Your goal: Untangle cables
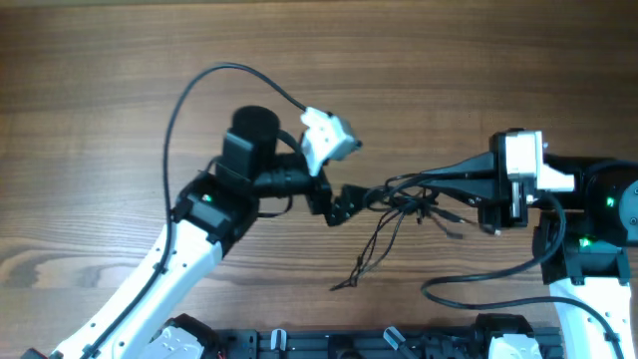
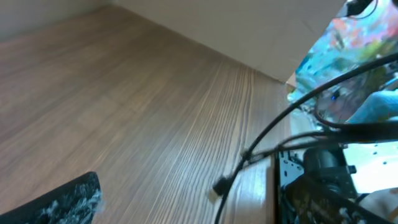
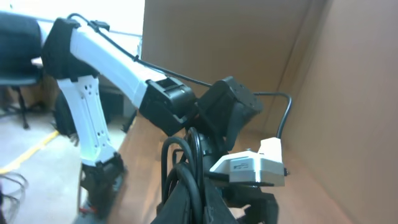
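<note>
The cables [image 1: 394,221] are thin black cords bunched at the table's middle, with loose ends trailing toward the front [image 1: 351,277]. My right gripper [image 1: 401,184] reaches in from the right and is shut on a bundle of cable loops [image 3: 186,158], which stand up between its fingers [image 3: 198,190]. My left gripper [image 1: 342,205] sits at the bunch's left side, turned sideways. In the left wrist view both of its fingers [image 2: 65,198] show, at the lower left and lower right. A cord with a small plug end [image 2: 219,185] runs past, not pinched.
The wooden table [image 1: 120,80] spreads all around. The left arm's own thick black cable [image 1: 189,95] arcs over the back left. The right arm's cable [image 1: 478,279] loops at the front right. The left arm's white camera housing [image 3: 252,167] is close to my right gripper.
</note>
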